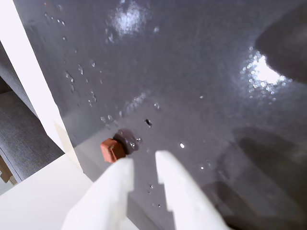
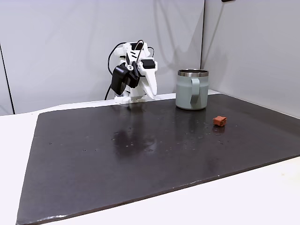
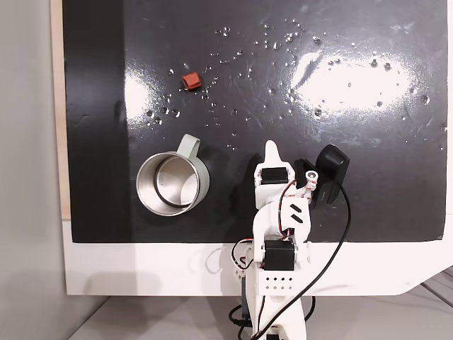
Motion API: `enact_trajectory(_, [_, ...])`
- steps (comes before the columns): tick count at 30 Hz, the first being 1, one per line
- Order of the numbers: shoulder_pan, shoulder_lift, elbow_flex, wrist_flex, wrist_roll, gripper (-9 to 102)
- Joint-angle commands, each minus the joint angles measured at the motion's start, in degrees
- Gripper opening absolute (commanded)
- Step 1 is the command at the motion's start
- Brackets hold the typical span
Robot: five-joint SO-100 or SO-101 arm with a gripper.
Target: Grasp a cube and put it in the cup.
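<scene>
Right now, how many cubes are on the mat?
1. The cube lies on the dark mat, apart from the cup, past its handle in the top fixed view. The cup's inside looks empty there, so none seems hidden.

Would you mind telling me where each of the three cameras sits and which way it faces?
Wrist view: rides on the arm, looking down past the white gripper at the dark mat and cube.
A fixed view: low at the table's far side, facing the folded arm, with cup and cube to its right.
A fixed view: overhead, arm at the bottom.
Both fixed views share arm, cup, cube.
</scene>
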Motion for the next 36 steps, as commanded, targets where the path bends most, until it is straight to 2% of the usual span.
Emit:
enact_trajectory(1, [0.26, 0.62, -0.44, -1.58, 3.78, 0])
enact_trajectory(23, [2.46, 0.62, -1.49, -2.2, 3.78, 0])
enact_trajectory(30, [0.79, -1.58, -15.03, 5.62, 3.52, 0])
enact_trajectory(36, [0.62, -19.86, -32.96, 5.71, 3.78, 0])
